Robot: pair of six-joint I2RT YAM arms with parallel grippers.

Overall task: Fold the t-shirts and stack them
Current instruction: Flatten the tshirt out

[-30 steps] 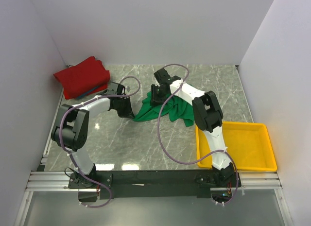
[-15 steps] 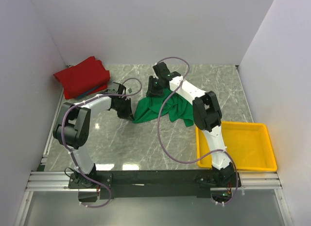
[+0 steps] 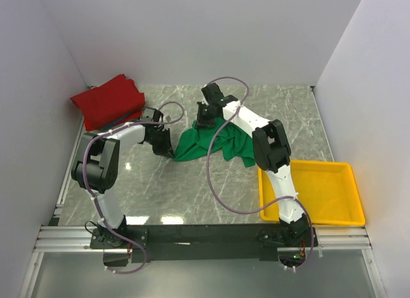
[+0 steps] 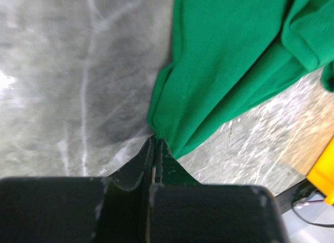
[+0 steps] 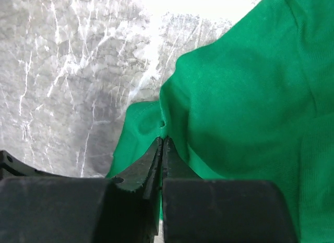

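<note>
Nearest you, on the right, the tray (image 3: 323, 194) sits on the table (image 3: 173, 189) and has no part in this step.

Just beyond it the green shirt (image 3: 236, 144) lies bunched in mid-table. It is unfolded, with creases and a doubled-over flap on its right side. Your left claw (image 4: 155, 142) is closed tight on the shirt's near left corner, right at the hem where the cloth comes to a point. The wrist view shows only a thin lip of fabric between the tips.

A little farther back, your right claw (image 5: 162, 142) is pinched shut on a small ridge of the same shirt at its far left edge, with bare marble just past the fold.

Farthest off, the red shirt (image 3: 107, 100) rests in the far left corner, well apart from the green one. It looks roughly folded, and there is something dark under its near edge that you cannot make out.

Expect the green shirt to be light, limp cotton. It will not hold a shape, it will sag between your two grips, and it will drag its loose right side across the smooth table instead of sliding flat. Hems and seams are the best places to take hold, since the doubled cloth is thicker there. Both pinches look shallow, so a quick pull could slip the fabric free. Keep even tension between the claws when you spread it.
</note>
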